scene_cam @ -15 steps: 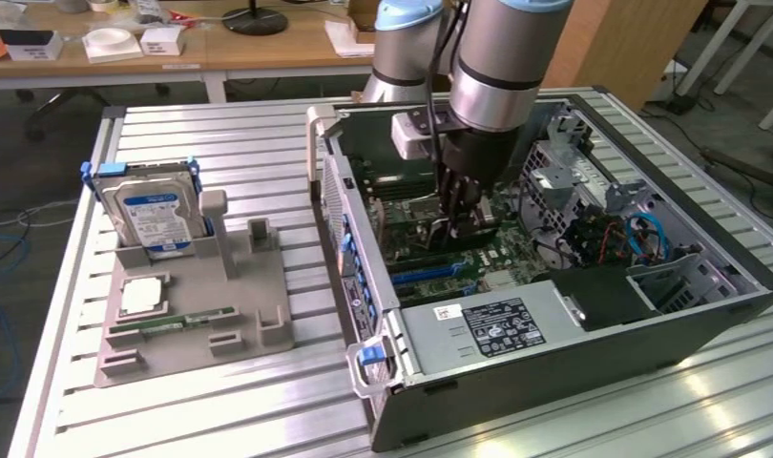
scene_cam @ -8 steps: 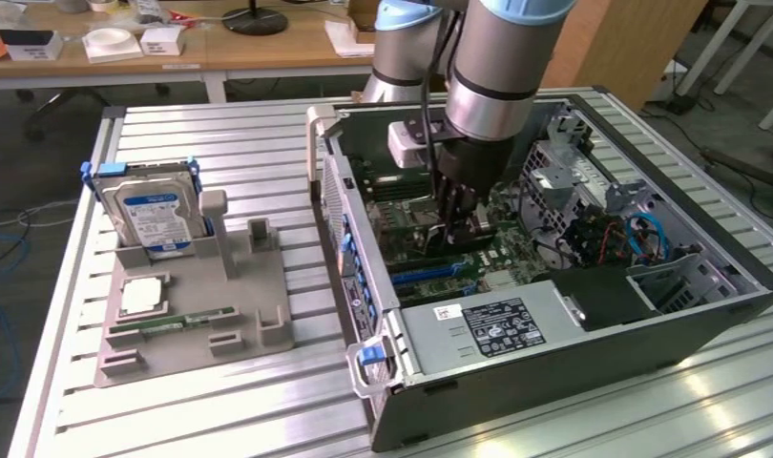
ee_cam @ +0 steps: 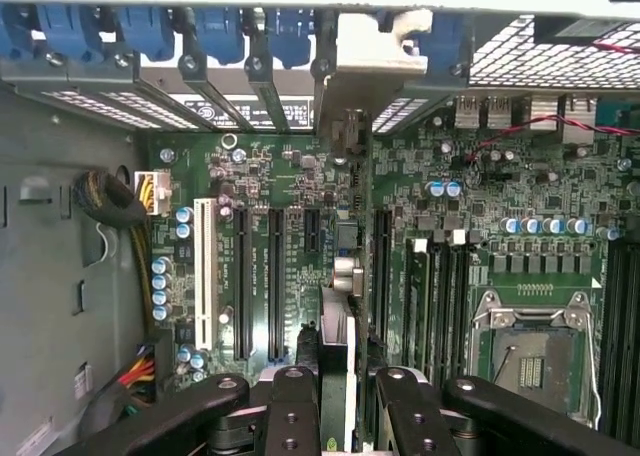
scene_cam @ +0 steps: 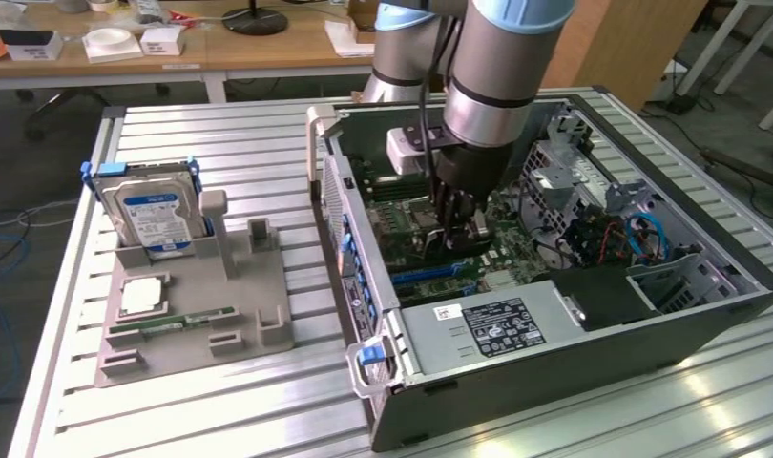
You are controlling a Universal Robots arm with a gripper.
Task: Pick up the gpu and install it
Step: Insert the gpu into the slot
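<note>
Ribbed aluminium slats form the worktop (scene_cam: pixel 234 143), which carries an open black PC case (scene_cam: pixel 641 343) and a grey moulded holder (scene_cam: pixel 196 315). Inside the case, the black pincer (ee_cam: pixel 350 396) is clenched on the gpu (ee_cam: pixel 338 346), a thin card held edge-on over the green motherboard (ee_cam: pixel 300 186) among its long black slots. On the holder stand a silver hard drive (scene_cam: pixel 151 219) with a blue label and a narrow green memory stick (scene_cam: pixel 173 324).

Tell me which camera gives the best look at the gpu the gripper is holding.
The wrist view: the gpu stands edge-on between the gripper fingers, over the motherboard slots. In the exterior view the arm and gripper inside the computer case mostly cover the card.
</note>
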